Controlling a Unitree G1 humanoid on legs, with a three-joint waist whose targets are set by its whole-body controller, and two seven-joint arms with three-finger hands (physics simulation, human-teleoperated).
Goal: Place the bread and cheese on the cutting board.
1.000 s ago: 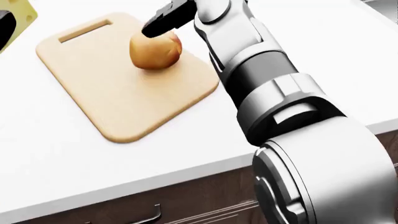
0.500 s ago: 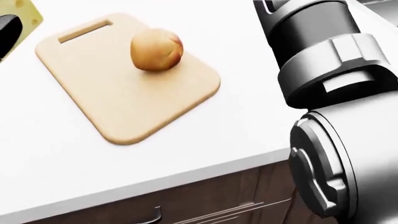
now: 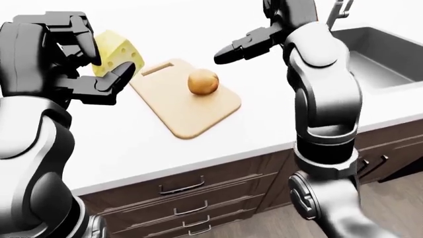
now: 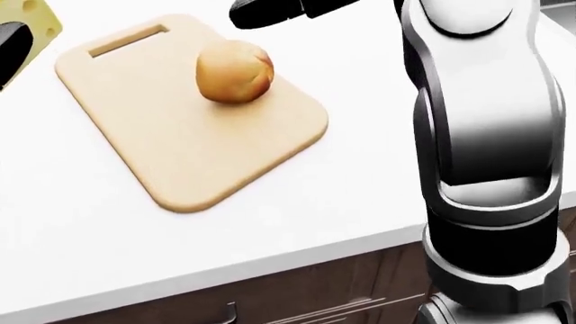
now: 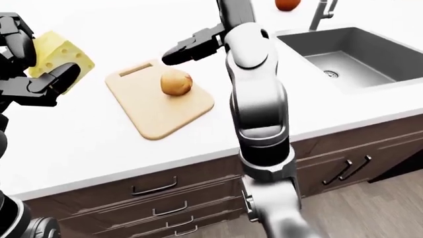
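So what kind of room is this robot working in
Most likely a kitchen, as a simulator renders it: a white counter with a steel sink and faucet set in it, and wooden drawers underneath.

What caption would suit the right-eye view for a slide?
Bread sits on the cutting board; left hand holds the cheese, right hand empty above the counter.

White counter (image 4: 81, 243), cutting board (image 4: 180, 142) lying on it, inset sink (image 5: 357, 59)
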